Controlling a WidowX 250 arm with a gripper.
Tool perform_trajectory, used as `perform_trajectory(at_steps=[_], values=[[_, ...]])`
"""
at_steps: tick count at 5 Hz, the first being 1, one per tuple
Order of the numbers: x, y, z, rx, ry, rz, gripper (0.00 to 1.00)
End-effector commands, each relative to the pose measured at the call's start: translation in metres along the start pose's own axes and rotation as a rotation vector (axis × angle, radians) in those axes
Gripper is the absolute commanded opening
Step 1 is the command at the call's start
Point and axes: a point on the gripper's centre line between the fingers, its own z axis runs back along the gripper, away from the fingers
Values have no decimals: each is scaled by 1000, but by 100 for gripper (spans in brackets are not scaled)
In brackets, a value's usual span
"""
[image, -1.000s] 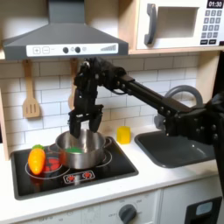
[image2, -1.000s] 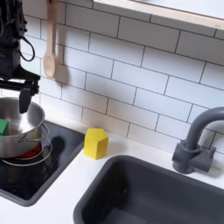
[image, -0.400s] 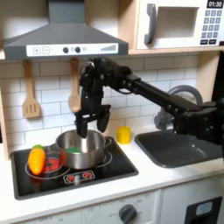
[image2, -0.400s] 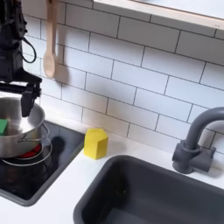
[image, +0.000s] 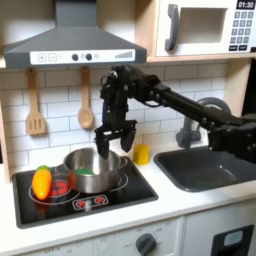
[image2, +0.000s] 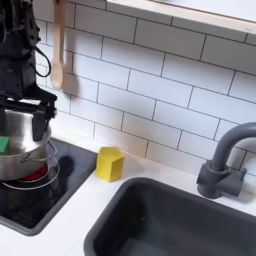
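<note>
A: One hazard ranks above the rest: the arm (image: 175, 100) reaches across the tabletop (image: 150, 215) from the first exterior view's right, and a careless sweep could strike the hood (image: 70, 45) or the spoons (image: 86, 100) hung on the wall.

B: Where is the gripper (image: 115, 140)?

A: Above the pot's (image: 95, 170) right rim in the first exterior view, jaws open and empty, fingers pointing down. In the second exterior view the gripper (image2: 25, 112) hangs just over the pot (image2: 22, 150).

B: Risk at the pot?

A: The pot sits on the stove (image: 85, 195). A low finger could catch its rim and tip or slide it, likely spilling the green piece (image: 86, 172) lying inside.

B: And the smaller items?

A: A shoved pot could push the orange vegetable (image: 41, 182), which stands just beside it at the first exterior view's left. The yellow block (image2: 109, 163) stands on the tabletop between stove and sink (image2: 180, 225); a knock from the wrist could send it into the basin.
</note>
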Motion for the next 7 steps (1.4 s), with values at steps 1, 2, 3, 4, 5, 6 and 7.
perform_trajectory(at_steps=[1,2,3,4,5,6,7], values=[[-1,0,-10,-6,13,-24,100],[1,-4,-10,-4,2,-44,100],[4,-2,-10,1,-2,-32,100],[5,-8,-16,-1,14,-53,100],[8,-8,-21,5,15,-48,100],[11,-8,-27,9,29,-39,100],[15,-4,-29,16,28,-36,100]])
